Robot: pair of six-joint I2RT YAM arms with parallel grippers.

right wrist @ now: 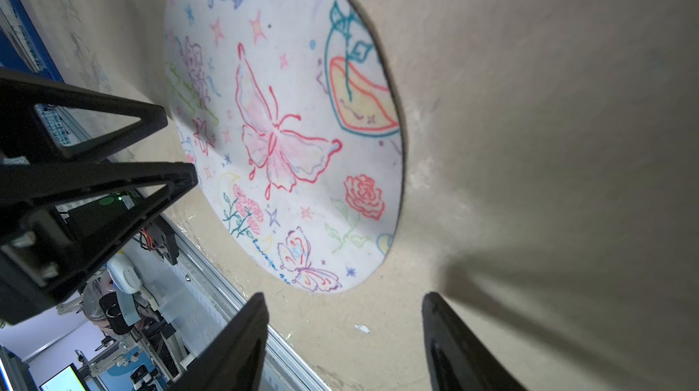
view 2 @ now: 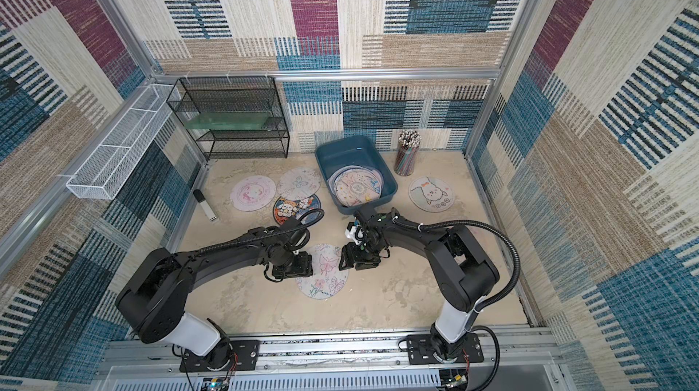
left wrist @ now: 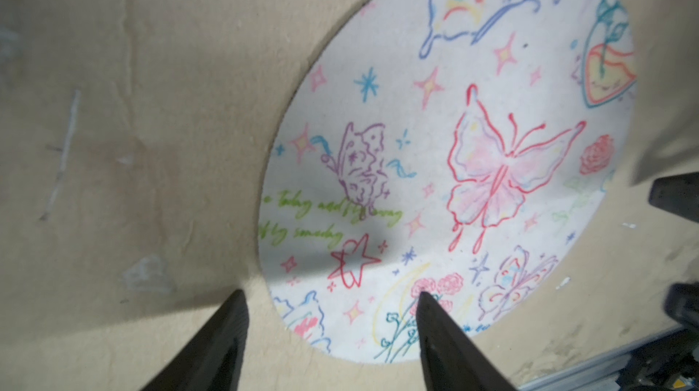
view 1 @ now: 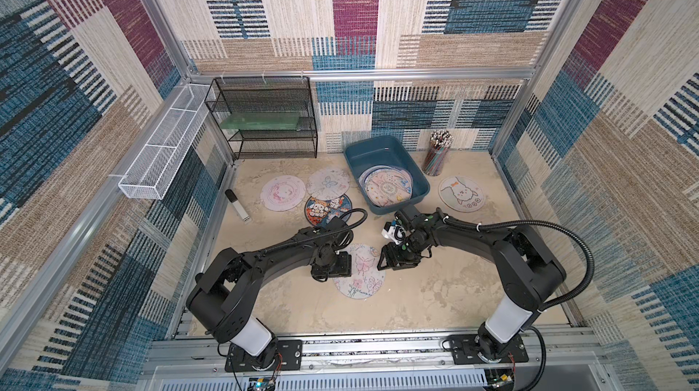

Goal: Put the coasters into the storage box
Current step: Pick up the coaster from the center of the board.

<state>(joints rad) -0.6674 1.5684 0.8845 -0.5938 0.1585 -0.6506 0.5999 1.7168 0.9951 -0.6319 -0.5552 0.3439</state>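
A white coaster (view 1: pixel 362 272) printed with butterflies and roses lies flat on the table between my two arms. My left gripper (left wrist: pixel 331 294) is open and straddles the coaster's (left wrist: pixel 435 166) edge, one finger over the print and the other over bare table. Off the opposite edge of that coaster (right wrist: pixel 302 124), my right gripper (right wrist: pixel 342 296) is open over bare table and holds nothing. The teal storage box (view 1: pixel 382 145) stands behind and holds several coasters (view 1: pixel 387 185). Loose coasters: a pink one (view 1: pixel 283 192), a pale butterfly one (view 1: pixel 327 182), a dark blue one (view 1: pixel 325 209), a dog one (view 1: pixel 461 193).
A black wire-mesh rack (view 1: pixel 264 116) stands at the back left, with a white mesh tray (view 1: pixel 166 151) on the left wall. A cup of pencils (view 1: pixel 437 154) stands right of the box. A black-and-white stick (view 1: pixel 237 204) lies by the left edge.
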